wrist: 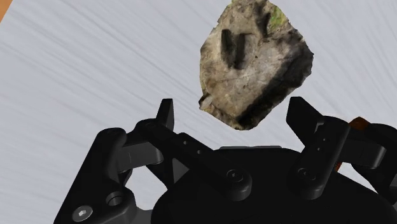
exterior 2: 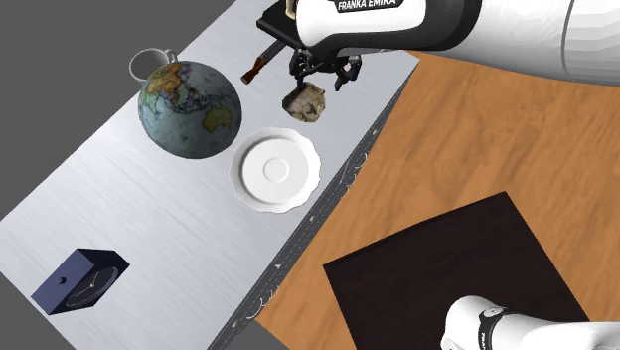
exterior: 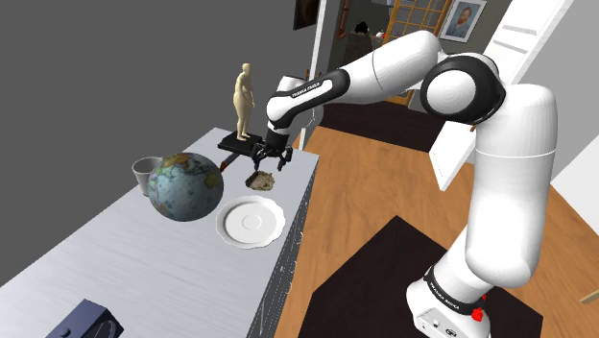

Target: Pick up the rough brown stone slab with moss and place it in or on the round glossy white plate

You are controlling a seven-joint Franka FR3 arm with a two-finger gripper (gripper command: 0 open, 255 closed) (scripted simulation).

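Note:
The rough brown-grey stone slab point(exterior: 261, 180) point(exterior 2: 305, 102) lies on the grey table between the figurine's base and the plate; a green moss patch shows on it in the wrist view point(wrist: 254, 63). My gripper point(exterior: 270, 159) point(exterior 2: 324, 78) point(wrist: 233, 108) hovers just above the stone, open, with its two black fingers standing apart on either side and not touching it. The round glossy white plate point(exterior: 228, 230) point(exterior 2: 248, 189) rests nearer the stand, a short way from the stone, close to the table's edge. Nothing lies on it.
A globe point(exterior: 184, 186) point(exterior 2: 190, 109) stands beside the plate, with a white mug point(exterior: 144, 171) point(exterior 2: 149, 62) behind it. A tan figurine point(exterior: 244, 96) on a black base stands just beyond the stone. A dark blue box clock point(exterior 2: 79, 281) sits at the table's other end.

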